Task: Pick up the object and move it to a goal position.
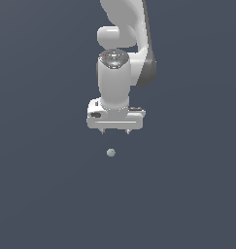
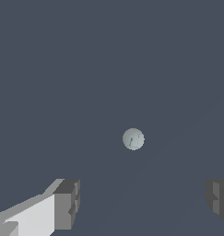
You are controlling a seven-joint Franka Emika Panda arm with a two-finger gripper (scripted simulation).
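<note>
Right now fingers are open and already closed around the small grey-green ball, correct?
Not quite. The fingers are open, but the ball lies free beyond them, not between them. The wrist view shows it; in the exterior view the ball sits apart from the gripper.

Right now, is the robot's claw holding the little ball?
No. The gripper is open and holds nothing; the ball lies apart from its fingers.

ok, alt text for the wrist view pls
A tiny pale grey-green ball lies on a plain dark grey surface, untouched. Two fingertips of the open gripper show at the frame edge, spread wide apart, nothing between them.
</note>
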